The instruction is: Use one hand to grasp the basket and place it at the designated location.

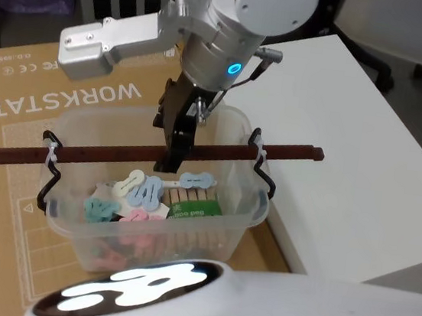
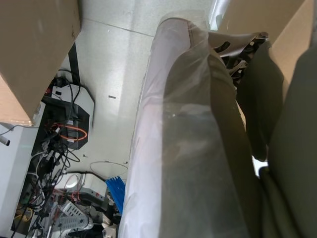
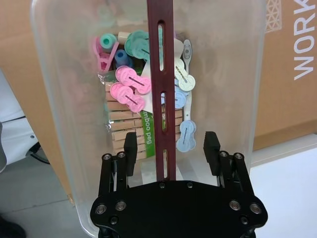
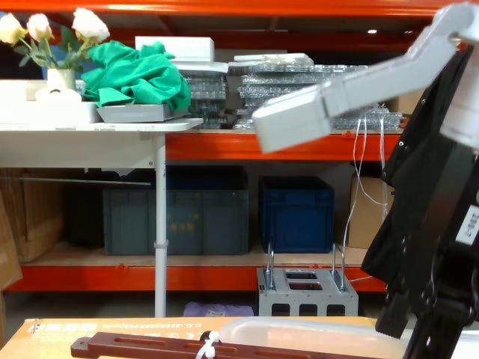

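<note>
Right gripper (image 3: 171, 146): jaws open, straddling the handle (image 3: 159, 74) at lower centre frame, holding nothing. Basket (image 1: 250, 213) sits mid-frame in the head view, on cardboard (image 1: 15, 122). Hazard: a closure off the bar's balance point would likely tilt the basket, spilling pegs (image 3: 130, 91).

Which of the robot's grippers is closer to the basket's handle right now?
Right. The right gripper sits open astride the handle, one finger on each side, over the basket. The left arm is parked away; its wrist view faces floor and cables.
</note>
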